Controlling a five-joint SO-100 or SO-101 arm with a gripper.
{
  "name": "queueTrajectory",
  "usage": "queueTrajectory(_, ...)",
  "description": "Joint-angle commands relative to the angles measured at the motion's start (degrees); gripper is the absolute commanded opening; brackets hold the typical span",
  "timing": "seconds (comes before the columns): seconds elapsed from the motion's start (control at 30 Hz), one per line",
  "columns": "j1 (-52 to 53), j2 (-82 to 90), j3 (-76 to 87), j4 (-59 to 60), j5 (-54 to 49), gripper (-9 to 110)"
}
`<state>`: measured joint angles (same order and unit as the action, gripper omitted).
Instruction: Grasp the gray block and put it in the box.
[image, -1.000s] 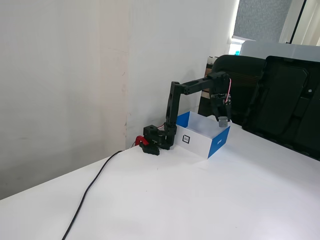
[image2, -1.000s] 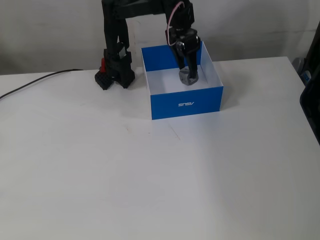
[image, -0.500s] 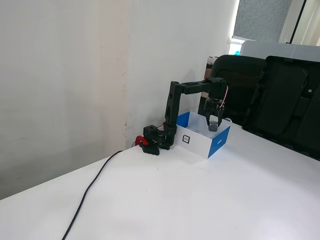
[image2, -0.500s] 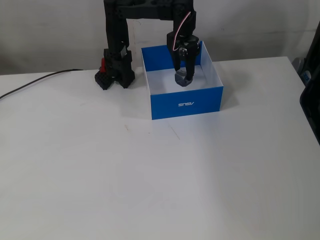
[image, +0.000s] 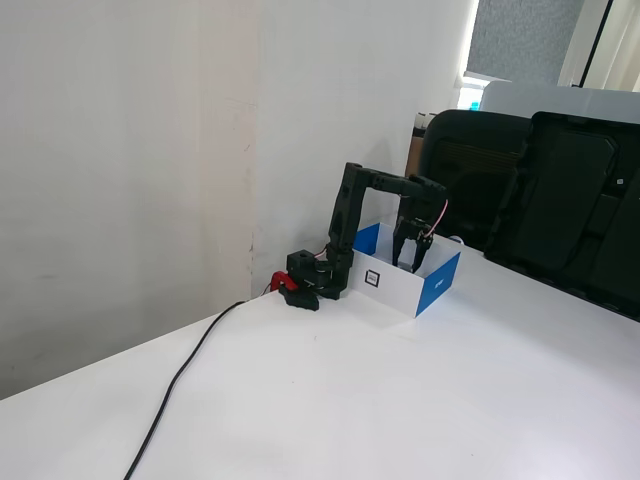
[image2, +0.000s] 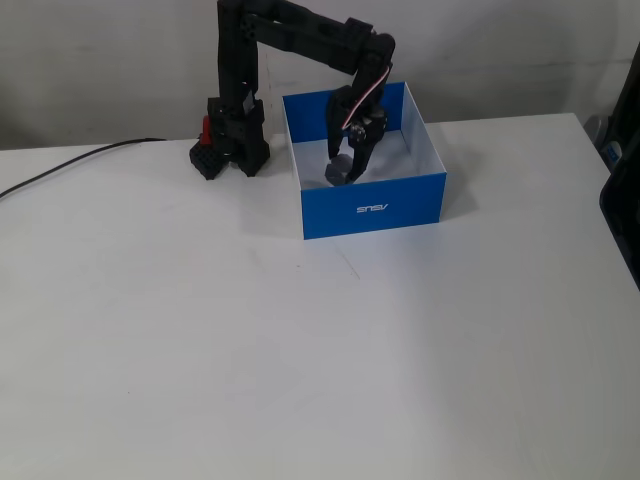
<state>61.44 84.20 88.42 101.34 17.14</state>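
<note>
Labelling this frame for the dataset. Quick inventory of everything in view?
gray block: one, mid-gray, inside the box, at the gripper's tips; whether it is held or released cannot be told.
box: one, white inside with blue ends, on the table beside the arm's base.
table: one, white, bears everything.
cable: one, black, runs across the table from the arm's base toward the near edge.
red piece: one, small, at the arm's base.
chairs: black, behind the table in a fixed view.
wall: white, behind the arm.
arm: one, black, bent over into the box.
gripper: one, black, lowered inside the box.
</note>
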Motion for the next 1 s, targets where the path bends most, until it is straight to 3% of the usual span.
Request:
queueTrajectory(0.0, 0.3, 1.1, 0.1, -1.1, -0.4, 25)
queueTrajectory(0.17, 0.2, 1.4, 0.0, -1.1, -0.4, 32)
queueTrajectory(0.33, 0.2, 2.7, -2.0, 0.1, 0.2, 31)
queueTrajectory(0.4, 0.0, 3.9, -3.9, 1.2, 0.2, 24)
queueTrajectory(0.5, -0.3, 5.3, -6.2, 2.7, -0.2, 0)
queueTrajectory(0.97, -3.6, 12.2, -15.7, 6.6, 0.1, 0)
